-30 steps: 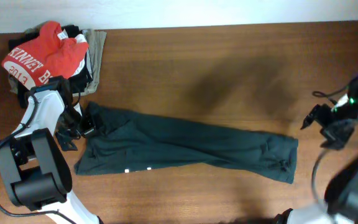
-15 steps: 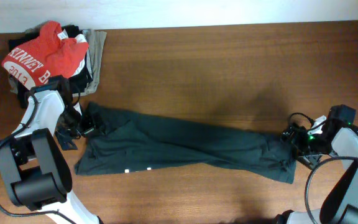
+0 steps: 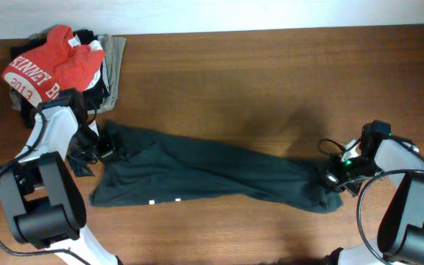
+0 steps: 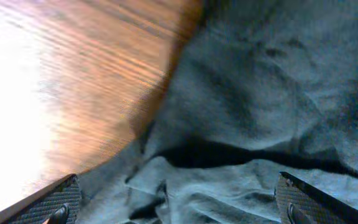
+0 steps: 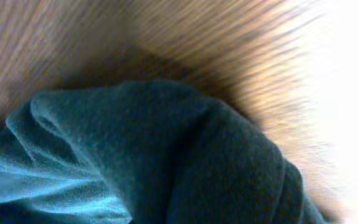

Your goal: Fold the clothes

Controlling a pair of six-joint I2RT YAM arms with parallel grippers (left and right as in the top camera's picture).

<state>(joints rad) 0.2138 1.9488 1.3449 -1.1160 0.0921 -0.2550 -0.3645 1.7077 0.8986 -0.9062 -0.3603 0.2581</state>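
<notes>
The clothes, a dark greenish T-shirt [image 3: 212,173], lie stretched in a long band across the wooden table. At the shirt's left end my left gripper [image 3: 99,149] stands open. In the left wrist view its two fingertips [image 4: 58,202] sit wide apart with rumpled cloth [image 4: 229,93] lying between and beyond them. My right gripper [image 3: 335,175] is down on the shirt's right end, shut on the cloth, which is bunched up there. The right wrist view is filled with a thick fold of the shirt [image 5: 166,149] that hides the fingers.
A pile of other garments sits at the back left corner: a red T-shirt [image 3: 50,66] on top and a beige garment [image 3: 116,59] beside it. Bare wood [image 3: 271,81] lies behind the shirt. The left arm's base [image 3: 43,213] stands at the front left.
My right arm swung in from the right edge, came down on the shirt's right end and shut on it; that end has bunched leftward. The left gripper has stayed put.
</notes>
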